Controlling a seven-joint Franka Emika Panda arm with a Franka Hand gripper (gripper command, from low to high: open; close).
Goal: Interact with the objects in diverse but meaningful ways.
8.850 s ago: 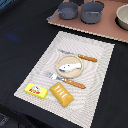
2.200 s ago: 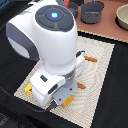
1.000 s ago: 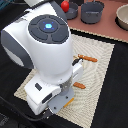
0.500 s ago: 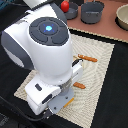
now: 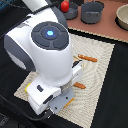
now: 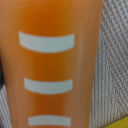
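one white robot arm (image 5: 47, 55) is standing low over the striped placemat (image 5: 102, 62) in the exterior view, its bulk hiding most of the mat's middle. the gripper itself is lying under the arm's body there, and neither view is showing its fingers, so i cannot tell how far it is open or whether it is holding anything. the wrist view is filling almost wholly with one orange ridged biscuit block (image 6: 50, 65), showing three pale bars across its face, lying on the woven mat with a sliver of yellow at one corner. two orange-handled utensils are peeking out beside the arm: one (image 5: 87, 58) toward the mat's far side, one (image 5: 79, 85) nearer. beyond the mat, one red tomato (image 5: 64, 5) is sitting in a dark grey pot (image 5: 71, 11), a second dark grey pot (image 5: 93, 12) is standing beside it, and one beige bowl (image 5: 122, 17) is showing at the exterior view's right edge.
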